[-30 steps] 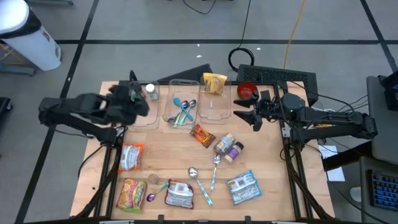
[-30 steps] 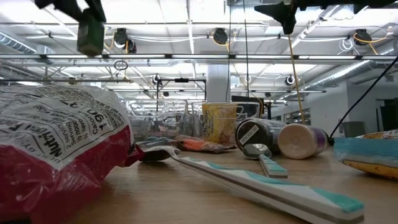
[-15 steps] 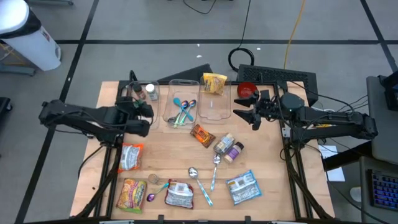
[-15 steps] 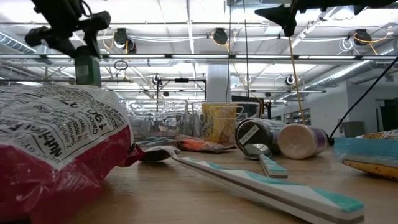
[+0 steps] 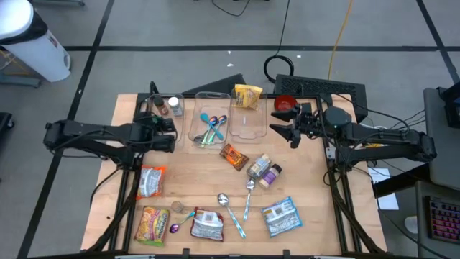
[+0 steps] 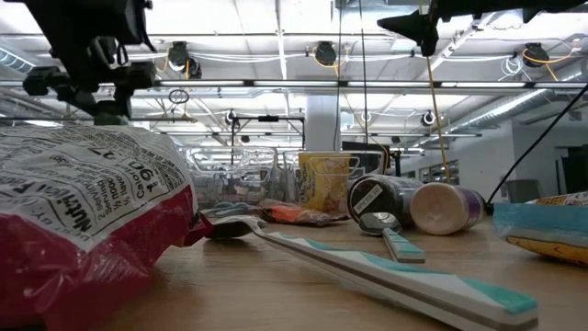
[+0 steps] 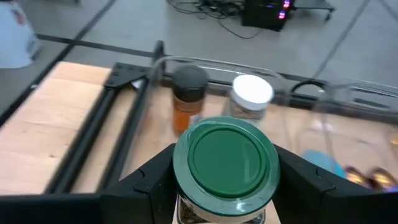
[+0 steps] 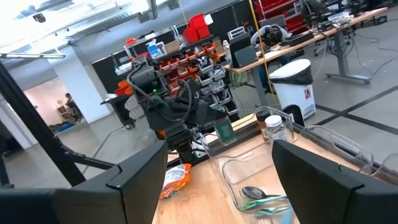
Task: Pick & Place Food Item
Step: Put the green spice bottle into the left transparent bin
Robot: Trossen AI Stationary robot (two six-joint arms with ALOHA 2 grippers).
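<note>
green-lidded jar [image 7: 224,163] of dried herbs was held upright between the left gripper [image 5: 164,134] fingers, beside the clear bin [image 5: 167,138] at the table's left rear. only the left wrist view showed its round lid; the high view hid it. right gripper [image 5: 282,129] hung half-open, empty.

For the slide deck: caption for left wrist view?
Left gripper holding a green-lidded jar near two spice jars in a clear container.

Three bins [image 5: 210,119] line the table's [image 5: 187,183] far edge: jars [image 5: 166,106] in the left, spoons [image 5: 211,126] in the middle; packets [image 5: 152,224] lie along the near edge.
</note>
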